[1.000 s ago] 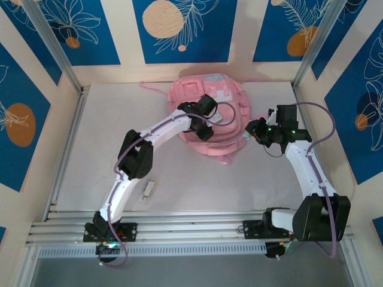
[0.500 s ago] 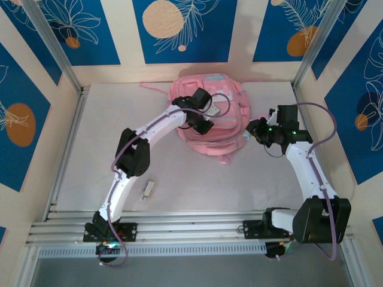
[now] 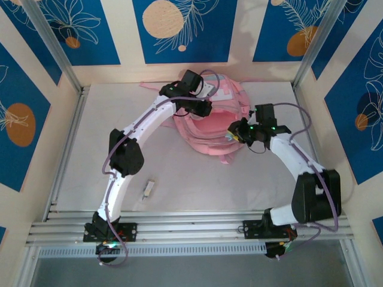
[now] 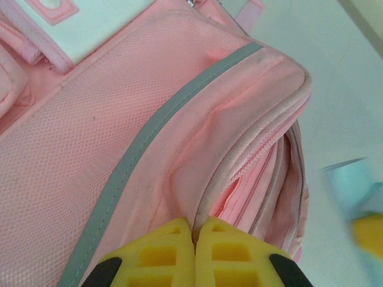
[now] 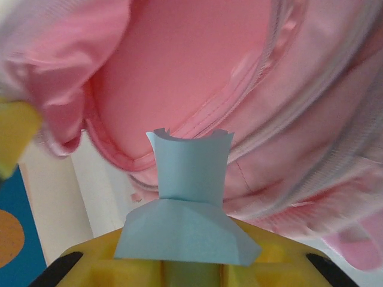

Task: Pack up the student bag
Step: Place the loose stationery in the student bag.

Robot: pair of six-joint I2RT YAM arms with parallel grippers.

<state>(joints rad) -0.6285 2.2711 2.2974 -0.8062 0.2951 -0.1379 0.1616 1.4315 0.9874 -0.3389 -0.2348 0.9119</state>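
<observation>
The student bag [image 3: 210,123], a big soft pink backpack, lies at the back middle of the table with its main compartment gaping toward the right. My left gripper [image 3: 202,108] is shut on the bag's zipped upper edge [image 4: 206,206] and holds it raised; its yellow fingers [image 4: 173,251] meet on the fabric. My right gripper [image 3: 235,135] is shut on a folded pale blue paper [image 5: 188,197], just outside the bag's open pink mouth [image 5: 179,72]. The paper sticks out past the right fingertips. That paper and gripper show as a blur [image 4: 359,203] in the left wrist view.
A small pale flat object [image 3: 148,189] lies on the table near the left arm's base. Metal rails [image 3: 191,230] run along the near edge. Panel walls [image 3: 36,89] close the table on three sides. A pink strap [image 3: 152,87] trails behind the bag.
The left gripper has shut on the bag's upper edge and drawn it toward the back, widening the opening. The right gripper with the blue paper has moved left, up to the bag's mouth.
</observation>
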